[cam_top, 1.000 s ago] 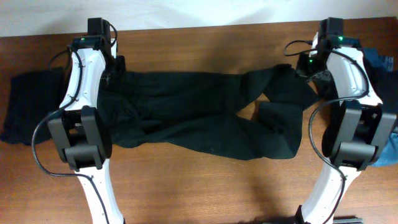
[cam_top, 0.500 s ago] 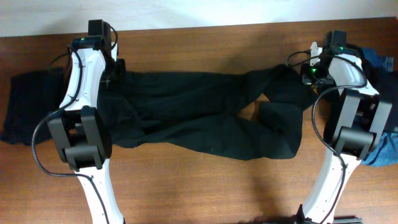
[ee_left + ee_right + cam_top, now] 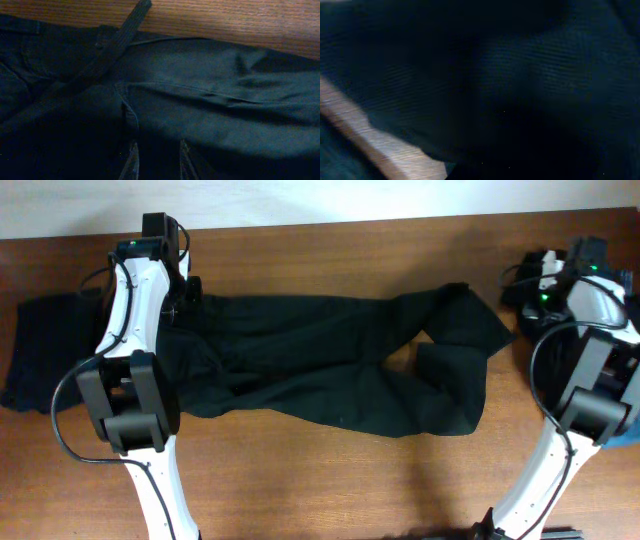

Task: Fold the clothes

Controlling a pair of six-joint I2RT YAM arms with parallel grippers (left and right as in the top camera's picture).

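Note:
A long pair of black trousers lies stretched across the table, waist to the left, legs crossing on the right. My left gripper sits at the waist. In the left wrist view its fingertips stand a little apart, held above the trousers, whose creases run toward them. My right gripper is off the leg ends, over dark cloth at the right edge. In the right wrist view its fingers are hidden; dark fabric fills the frame. A blue piece shows behind the right arm.
A folded black garment lies at the left edge of the wooden table. A ribbed black strap lies slanted over the waist. A strip of bare wood shows under the right wrist.
My right arm has swung right, away from the trouser leg end to the pile at the table's right edge. The left arm and the trousers' waist have stayed put.

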